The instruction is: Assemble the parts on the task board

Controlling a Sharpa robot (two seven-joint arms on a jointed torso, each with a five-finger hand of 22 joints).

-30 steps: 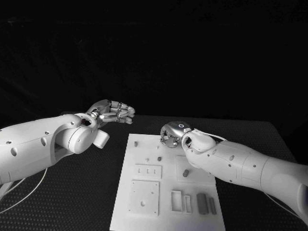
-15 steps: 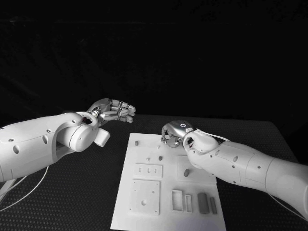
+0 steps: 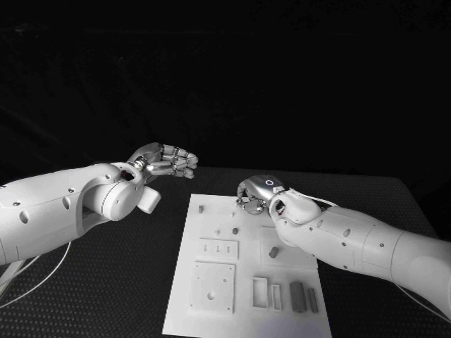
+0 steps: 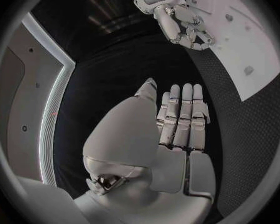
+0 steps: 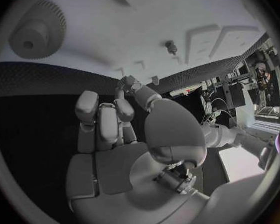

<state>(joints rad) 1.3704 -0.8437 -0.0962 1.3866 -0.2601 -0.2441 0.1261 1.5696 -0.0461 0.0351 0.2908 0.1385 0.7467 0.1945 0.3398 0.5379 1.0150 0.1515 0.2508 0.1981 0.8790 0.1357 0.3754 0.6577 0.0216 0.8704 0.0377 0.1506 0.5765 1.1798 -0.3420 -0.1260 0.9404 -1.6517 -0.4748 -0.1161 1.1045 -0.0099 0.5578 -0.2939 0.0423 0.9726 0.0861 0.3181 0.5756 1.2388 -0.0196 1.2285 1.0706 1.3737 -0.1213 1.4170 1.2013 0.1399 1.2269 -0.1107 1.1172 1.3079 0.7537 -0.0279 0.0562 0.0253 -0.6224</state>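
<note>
Black table [image 3: 114,267] under white task board [image 3: 248,282]; grey parts [image 3: 296,295] along near edge.

Left wrist: left hand [image 4: 177,124] flat, fingers together, holding nothing, parked aside.

Right wrist: right hand [image 5: 109,134] half-curled over board near gear [image 5: 37,32], grip uncertain; probably reaching.

The left hand [image 4: 171,129] was held over the black table [image 4: 109,74] with its fingers [image 4: 185,109] straight and pressed side by side, the thumb lying alongside them, and nothing in its grasp. Beyond the fingertips, the right hand [image 4: 184,27] hung with curled fingers over the far edge of the white task board [image 4: 249,47], where a few small parts [image 4: 248,70] stood.
</note>
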